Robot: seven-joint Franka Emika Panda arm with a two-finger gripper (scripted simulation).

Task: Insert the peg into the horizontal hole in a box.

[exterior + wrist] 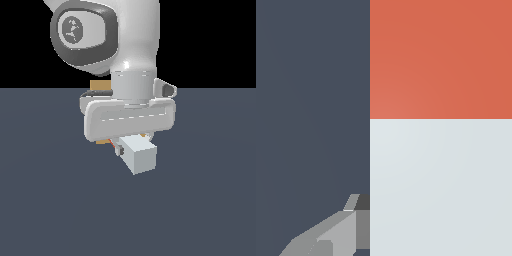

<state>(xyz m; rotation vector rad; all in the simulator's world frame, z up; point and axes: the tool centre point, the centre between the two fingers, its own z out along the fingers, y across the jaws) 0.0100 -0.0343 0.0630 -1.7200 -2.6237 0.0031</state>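
Observation:
In the exterior view the peg's pale end (140, 156) points toward the camera, just under the white hand. A sliver of its red half (119, 150) shows behind it. My gripper (133, 144) is shut on the peg, and its fingers are mostly hidden by the peg and the hand. In the wrist view the peg fills one side, the red half (441, 60) meeting the pale half (441, 185). One grey finger (338, 232) presses against the pale half's edge. Of the tan box (100, 85) only small bits show behind the arm. The hole is hidden.
The arm's large white and grey link (100, 30) fills the upper middle of the exterior view and blocks what lies behind the hand. A flat dark blue-grey floor (200, 200) spreads all around.

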